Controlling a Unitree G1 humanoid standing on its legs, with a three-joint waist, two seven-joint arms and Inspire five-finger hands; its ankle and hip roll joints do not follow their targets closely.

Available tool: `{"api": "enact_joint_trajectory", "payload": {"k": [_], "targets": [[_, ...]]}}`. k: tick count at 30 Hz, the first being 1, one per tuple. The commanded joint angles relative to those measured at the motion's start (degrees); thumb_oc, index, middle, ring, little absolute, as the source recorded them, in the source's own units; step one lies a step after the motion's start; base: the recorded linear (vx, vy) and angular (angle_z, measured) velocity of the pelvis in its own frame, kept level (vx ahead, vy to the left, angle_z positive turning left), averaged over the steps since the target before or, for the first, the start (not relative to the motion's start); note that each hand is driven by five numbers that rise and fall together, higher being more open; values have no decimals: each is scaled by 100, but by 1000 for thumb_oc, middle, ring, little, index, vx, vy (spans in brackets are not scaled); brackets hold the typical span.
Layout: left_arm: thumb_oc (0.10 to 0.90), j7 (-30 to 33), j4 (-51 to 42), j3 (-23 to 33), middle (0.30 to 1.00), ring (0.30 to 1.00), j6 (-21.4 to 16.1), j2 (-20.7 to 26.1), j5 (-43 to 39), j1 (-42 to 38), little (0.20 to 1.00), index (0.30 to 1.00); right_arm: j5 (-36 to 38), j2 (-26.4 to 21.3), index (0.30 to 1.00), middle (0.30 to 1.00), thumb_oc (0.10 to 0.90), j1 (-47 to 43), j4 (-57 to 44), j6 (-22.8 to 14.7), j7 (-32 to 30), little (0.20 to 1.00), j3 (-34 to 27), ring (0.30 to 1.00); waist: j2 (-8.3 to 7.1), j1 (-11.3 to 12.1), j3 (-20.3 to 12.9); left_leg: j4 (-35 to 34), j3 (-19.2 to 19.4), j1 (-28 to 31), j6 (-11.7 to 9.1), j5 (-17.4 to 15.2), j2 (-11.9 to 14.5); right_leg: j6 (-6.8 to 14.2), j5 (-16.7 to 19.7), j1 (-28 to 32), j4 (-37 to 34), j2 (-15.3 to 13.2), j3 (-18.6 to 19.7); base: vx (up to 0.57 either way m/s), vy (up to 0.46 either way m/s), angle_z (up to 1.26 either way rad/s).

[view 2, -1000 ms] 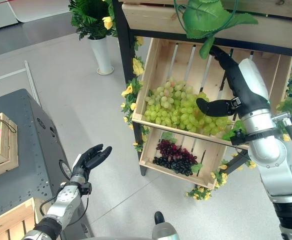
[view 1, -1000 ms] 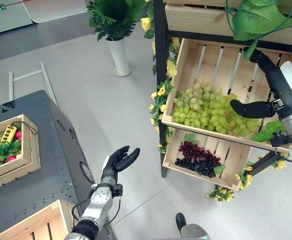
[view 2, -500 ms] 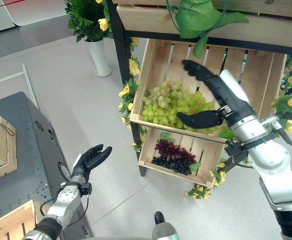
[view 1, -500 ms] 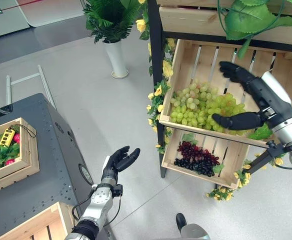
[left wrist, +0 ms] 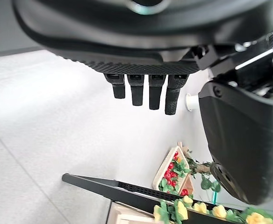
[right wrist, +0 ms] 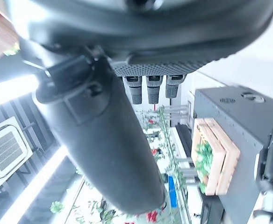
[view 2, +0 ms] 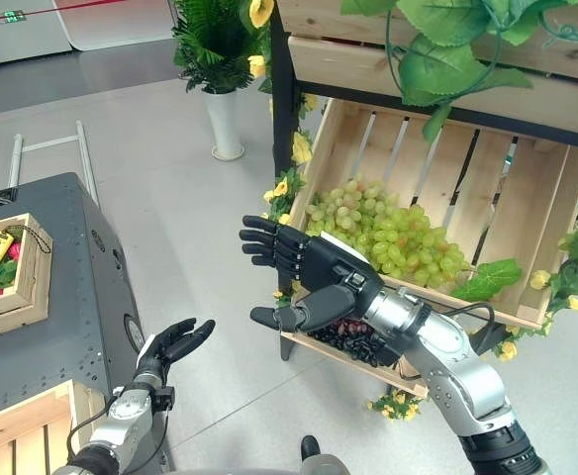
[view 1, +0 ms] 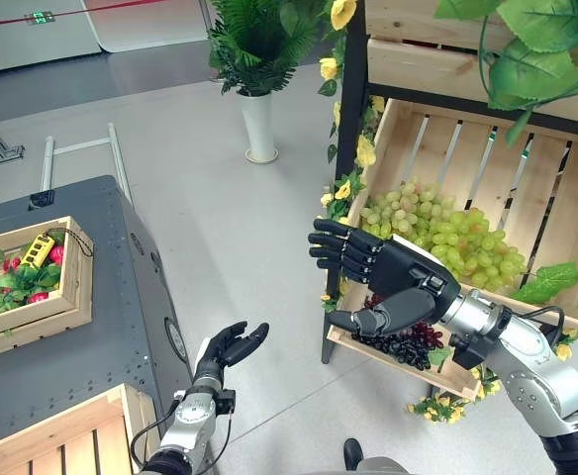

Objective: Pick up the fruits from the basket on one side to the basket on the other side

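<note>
Green grapes (view 1: 437, 230) (crated) seemingly behind empty right robot hand (view 1: 388, 282).

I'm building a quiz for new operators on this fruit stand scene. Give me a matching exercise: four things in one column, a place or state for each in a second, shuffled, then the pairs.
Things:
1. green grapes
2. dark grapes
3. right hand
4. left hand

Places or states:
A. lower wooden crate of the stand
B. open, low beside the grey cabinet
C. upper wooden crate of the stand
D. open, holding nothing, in front of the stand

Pairs: 1-C, 2-A, 3-D, 4-B
</note>
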Motion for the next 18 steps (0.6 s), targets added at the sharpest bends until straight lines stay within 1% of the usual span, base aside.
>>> {"api": "enact_joint_trajectory", "payload": {"k": [1,4,5,8,10,11,13,15,17,18], "targets": [[800,119,97,205,900,900,-504,218,180,-649,900,900,671,181,900,900,800,-339,-182,-197,624,900,-162,900,-7,81,-106,204,-56,-68,238,-710,-208,51,-840,444,209,52,-139,0,0,0],[800,151,128,164,900,900,-501,208,183,-637,900,900,889,293,900,900,800,-289,-134,56,707,900,45,900,-21,122,-84,216,-93,-79,234,-702,-206,53,-842,452,219,42,-172,-2,-8,1],[800,179,142,145,900,900,-519,189,172,-638,900,900,910,417,900,900,800,-277,-40,152,686,900,195,900,-23,146,-79,210,-112,-74,233,-693,-207,53,-840,463,211,36,-195,-4,-20,11],[800,234,140,113,900,900,-559,167,115,-644,900,900,917,568,900,900,800,-231,41,142,542,900,391,900,-23,169,-66,208,-137,-85,230,-679,-207,53,-832,463,202,27,-219,-4,-15,14],[800,447,84,85,900,900,-724,106,-27,-574,900,900,1024,794,900,900,800,-69,230,-76,314,900,602,900,-15,213,-54,191,-183,-74,238,-665,-210,46,-827,494,176,21,-250,15,-29,8],[800,559,49,95,900,900,-798,42,-84,-533,900,900,974,977,900,900,800,28,379,-262,225,900,709,900,-14,238,-49,193,-210,-78,241,-663,-212,43,-827,504,167,14,-274,17,-34,4],[800,625,16,97,900,900,-820,-13,-92,-495,900,900,936,1104,900,900,800,87,498,-405,127,900,805,900,-16,261,-48,195,-232,-90,242,-660,-215,41,-825,505,160,11,-289,-1,-33,2],[800,758,-86,-3,900,900,-813,-191,-97,-347,900,900,733,1415,900,900,800,209,883,-858,-236,900,1150,900,-15,331,-16,201,-295,-134,247,-646,-226,31,-814,490,146,9,-332,-35,-56,1],[800,824,-94,-105,900,900,-782,-293,-74,-279,900,900,425,1554,900,900,800,239,1164,-1086,-382,900,1381,900,-17,364,23,205,-326,-153,255,-646,-232,25,-819,482,147,4,-364,-45,-48,9],[800,882,-90,-187,900,900,-780,-351,-62,-225,900,900,91,1585,900,900,800,237,1414,-1272,-465,900,1543,900,-21,397,58,196,-346,-158,260,-643,-234,21,-821,490,137,0,-398,-43,-53,16]]}}
